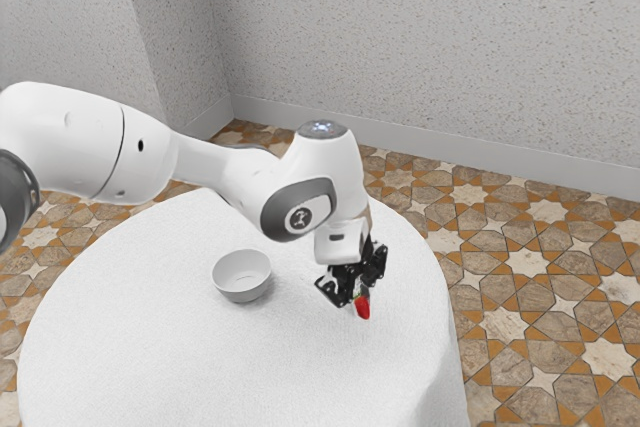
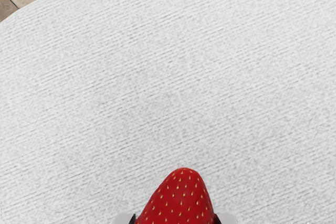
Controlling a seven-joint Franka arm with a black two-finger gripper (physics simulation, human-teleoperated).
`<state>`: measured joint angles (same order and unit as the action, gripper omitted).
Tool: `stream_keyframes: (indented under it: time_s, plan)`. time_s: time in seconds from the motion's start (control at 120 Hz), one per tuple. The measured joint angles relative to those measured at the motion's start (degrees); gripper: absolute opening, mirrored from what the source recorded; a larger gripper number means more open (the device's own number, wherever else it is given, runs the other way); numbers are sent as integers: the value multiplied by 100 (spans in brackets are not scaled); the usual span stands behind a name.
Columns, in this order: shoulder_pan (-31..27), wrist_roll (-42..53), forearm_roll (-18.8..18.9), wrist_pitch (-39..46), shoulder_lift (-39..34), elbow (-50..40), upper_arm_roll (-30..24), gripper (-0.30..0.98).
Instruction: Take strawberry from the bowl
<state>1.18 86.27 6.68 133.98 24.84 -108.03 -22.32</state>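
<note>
And here the arm point(image 1: 95, 147) runs off the exterior view's left edge, its base out of my sight, while the table's point(image 1: 250, 377) near side drops past the lower edge. The gripper point(image 1: 361, 301) partly covers the strawberry's point(image 1: 363, 309) upper end. Over on my wrist view, the lower edge cuts the berry off and leaves me mere slivers of fingertips point(image 2: 217, 219). The bowl's point(image 1: 242, 287) underside is hidden.

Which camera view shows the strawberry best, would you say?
The wrist view: there the strawberry appears close up, seeds distinct. The exterior view shows it small, held by the gripper, outside the bowl.
</note>
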Motion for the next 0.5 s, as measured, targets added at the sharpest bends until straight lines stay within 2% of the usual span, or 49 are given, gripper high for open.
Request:
stream_keyframes:
  time_s: [0.1, 0.208, 0.325, 0.367, 0.417, 0.45, 0.5]
  plan:
    - [-21, -52, -3, -14, -64, -21, 2, 33]
    - [-25, -237, -34, -69, -345, -459, 1, 47]
    - [-383, -884, -65, -913, -2184, -729, 76, 56]
    - [-130, -1163, -56, -1319, -2744, -580, 627, 58]
    - [413, -1467, -73, -1804, -3096, -168, 1626, 61]
    - [339, -1658, -142, -2153, -3154, 100, 2017, 62]
    - [124, -1921, -188, -2651, -3178, 497, 2295, 63]
